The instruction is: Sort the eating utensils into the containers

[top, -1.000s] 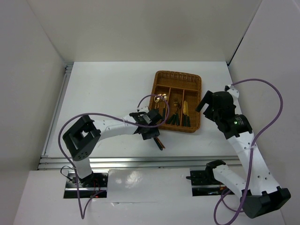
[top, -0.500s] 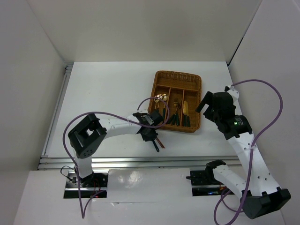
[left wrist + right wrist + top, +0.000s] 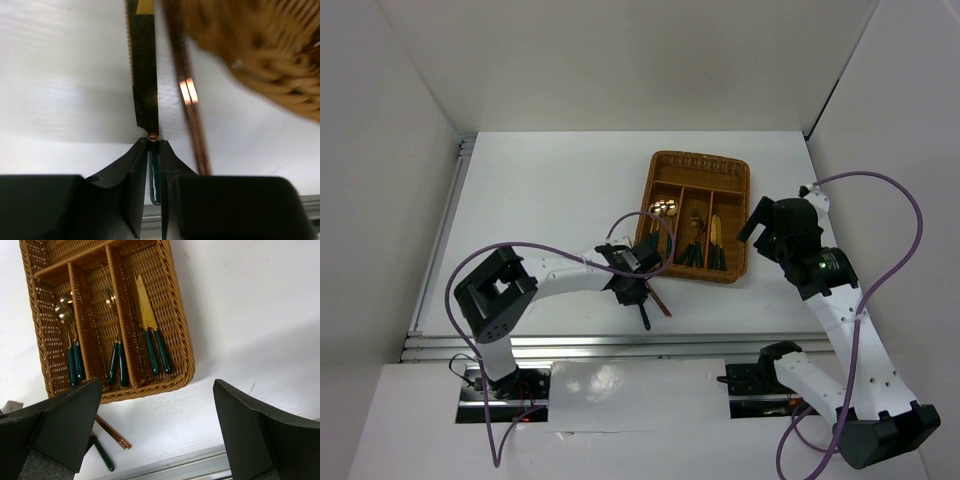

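The slim knife with gold serrated blade and dark green handle (image 3: pixel 145 90) is only partly visible to you. In the left wrist view its tip is cut off by the top edge, and most of its handle is hidden between the fingers. In the top view you see only the dark handle end (image 3: pixel 644 318) protruding toward the near edge. Whether the knife rests on the white tabletop (image 3: pixel 540 200) or is raised off it cannot be determined.

The left gripper (image 3: pixel 153 145) is clamped on the knife handle just below the blade, with its fingers nearly together. The blade projects straight out from the fingertips.

The pair of thin brown chopsticks (image 3: pixel 187 95) lies on the tabletop just beside the blade, on the tray side and roughly parallel to it. The near corner of the rectangular brown woven wicker tray (image 3: pixel 260 45) appears beyond them, blurred.

The right gripper (image 3: pixel 157 390) hangs spread wide beside the tray's right edge, gripping nothing. From the right wrist view, note the tray contents:
- Left long compartment: spoons (image 3: pixel 65 315).
- Middle long compartment: forks (image 3: pixel 117 360).
- Right long compartment: two knives (image 3: pixel 150 335).
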Available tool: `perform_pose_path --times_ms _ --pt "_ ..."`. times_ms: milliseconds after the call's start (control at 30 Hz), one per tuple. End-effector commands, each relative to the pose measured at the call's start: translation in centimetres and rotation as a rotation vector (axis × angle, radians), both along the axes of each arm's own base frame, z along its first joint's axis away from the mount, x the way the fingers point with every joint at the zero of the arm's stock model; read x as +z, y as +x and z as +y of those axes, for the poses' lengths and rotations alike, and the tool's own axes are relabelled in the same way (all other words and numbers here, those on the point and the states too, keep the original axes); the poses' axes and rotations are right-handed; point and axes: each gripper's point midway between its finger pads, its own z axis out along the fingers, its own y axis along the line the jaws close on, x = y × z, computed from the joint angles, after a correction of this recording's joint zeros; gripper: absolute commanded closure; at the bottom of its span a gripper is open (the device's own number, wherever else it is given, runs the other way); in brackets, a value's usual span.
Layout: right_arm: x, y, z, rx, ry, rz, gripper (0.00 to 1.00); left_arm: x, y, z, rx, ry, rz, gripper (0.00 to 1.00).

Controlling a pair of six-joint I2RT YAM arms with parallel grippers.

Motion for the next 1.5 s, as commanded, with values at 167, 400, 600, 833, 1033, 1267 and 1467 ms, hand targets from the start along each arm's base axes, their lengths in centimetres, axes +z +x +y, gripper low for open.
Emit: perform_pose_path --times_ms 167,400,600,833,1033,1267,1467 --pt "1.1 0.6 0.6 0.026 0.029 -0.057 0.00 3.8 -0.6 4.5 -0.110 0.140 -0.081 0.98" --pt "0.8 1.1 0.2 0.004 0.010 -0.051 0.00 10.5 1.2 4.6 -0.161 0.128 -0.233 0.98" --pt "0.2 1.9 0.1 -0.016 0.001 -0.033 0.00 19.5 4.2 -1.1 -0.395 -0.034 -0.448 0.95" --pt "2.1 2.3 -0.4 -0.049 -0.004 -0.063 0.00 21.2 7.4 -10.3 -0.599 -0.205 -0.534 0.95" --pt "4.1 0.7 -1.5 -0.096 -0.011 -0.092 0.00 17.3 9.5 -15.8 -0.637 -0.316 -0.499 0.94" --pt "3.7 -0.7 -1.4 -0.086 0.005 -0.081 0.00 14.8 10.4 -20.4 -0.658 -0.486 -0.471 0.91" --pt "3.6 -1.0 -1.0 -0.063 0.023 -0.076 0.00 14.9 12.2 -21.6 -0.633 -0.539 -0.482 0.88"
